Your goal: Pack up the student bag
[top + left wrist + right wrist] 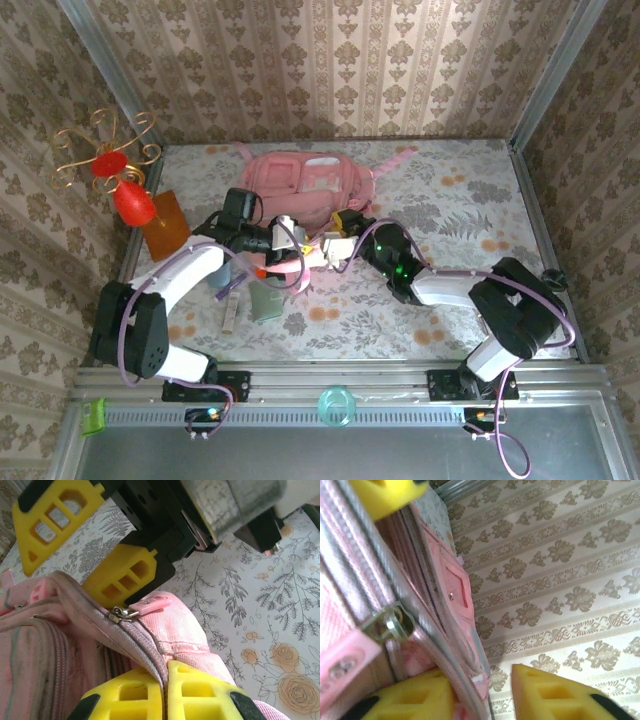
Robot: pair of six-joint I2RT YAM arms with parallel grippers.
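The student bag (300, 183), a soft pink backpack, lies at the back middle of the table. My left gripper (288, 240) is at its near edge. In the left wrist view its yellow fingers (125, 695) are shut on the bag's zip seam (165, 655), just below a pink zip pull (150, 603). My right gripper (338, 236) meets it from the right. Its jaws stand open in the right wrist view (480, 695), the left finger (410, 700) against the bag's edge (435, 645) and the other finger clear of it. A metal zip slider (387, 625) hangs close by.
A gold wire stand (105, 150) with a red ornament (133, 203) and an orange book (165, 225) sit at the back left. Small flat items (250, 297) lie under my left arm. A teal ring (337, 405) rests on the front rail. Patterned walls close three sides.
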